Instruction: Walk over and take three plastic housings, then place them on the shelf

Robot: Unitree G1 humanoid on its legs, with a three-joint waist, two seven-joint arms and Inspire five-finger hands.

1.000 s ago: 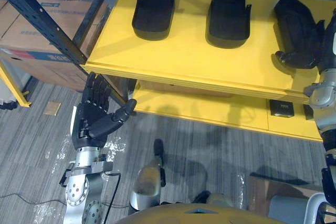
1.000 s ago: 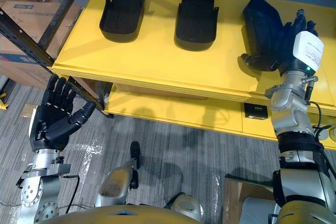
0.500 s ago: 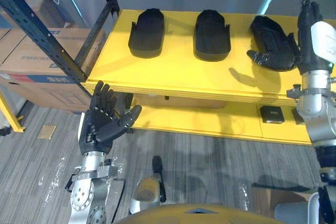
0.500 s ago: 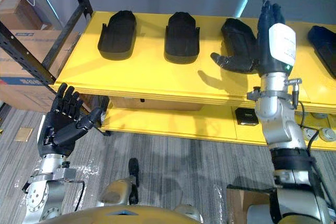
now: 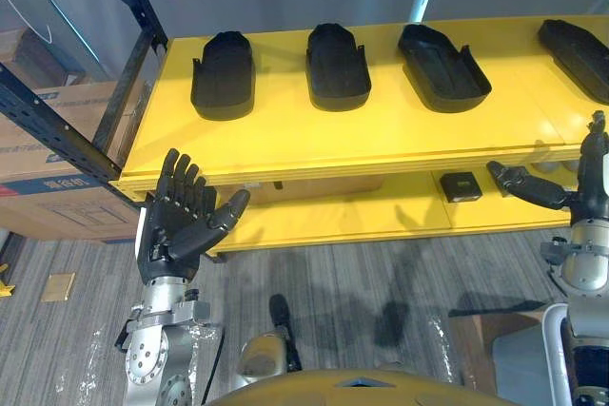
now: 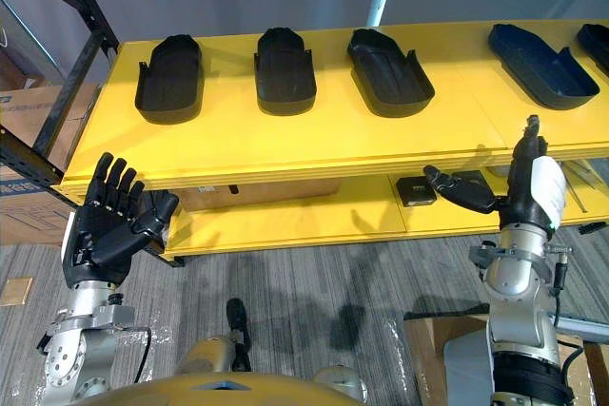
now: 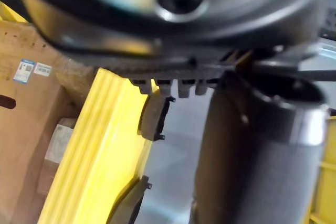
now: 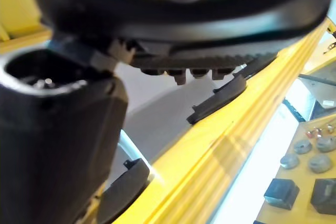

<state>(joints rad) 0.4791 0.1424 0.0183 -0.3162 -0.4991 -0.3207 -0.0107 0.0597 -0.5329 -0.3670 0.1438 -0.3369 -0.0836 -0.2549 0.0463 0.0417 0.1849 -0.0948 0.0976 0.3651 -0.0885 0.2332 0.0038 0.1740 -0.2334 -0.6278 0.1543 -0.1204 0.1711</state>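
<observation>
yellow shelving on a dark steel frame stands across the scene, over a grey plank floor, with a cardboard box (image 5: 38, 173) beside it on the robot's left. on the bare upper shelf (image 5: 381, 135) three black plastic housings lie in a row, apart from one another and hollow side up: the first housing (image 5: 224, 73), the second housing (image 5: 338, 64) and the third housing (image 5: 442, 66). another dark housing (image 6: 542, 64) lies further along to the right, well apart from them. half a second ago the right hand was raised against the third housing, thumb at its near end. now the right hand (image 6: 519, 178) hangs low in front of the lower shelf (image 5: 381, 216), near a small black box (image 5: 460, 185), with fingers straight, thumb spread and nothing in it. the whole view has shifted as well, so the camera has moved, but the hand's release is plain: the third housing lies free on the board with nothing touching it. the left hand (image 5: 176, 221) is held up before the shelf edge on the left as before, palm open, fingers spread and empty. judging by this, all three housings are placed and the task looks finished, or very nearly so; at most the third housing may be left for the right hand to adjust.
</observation>
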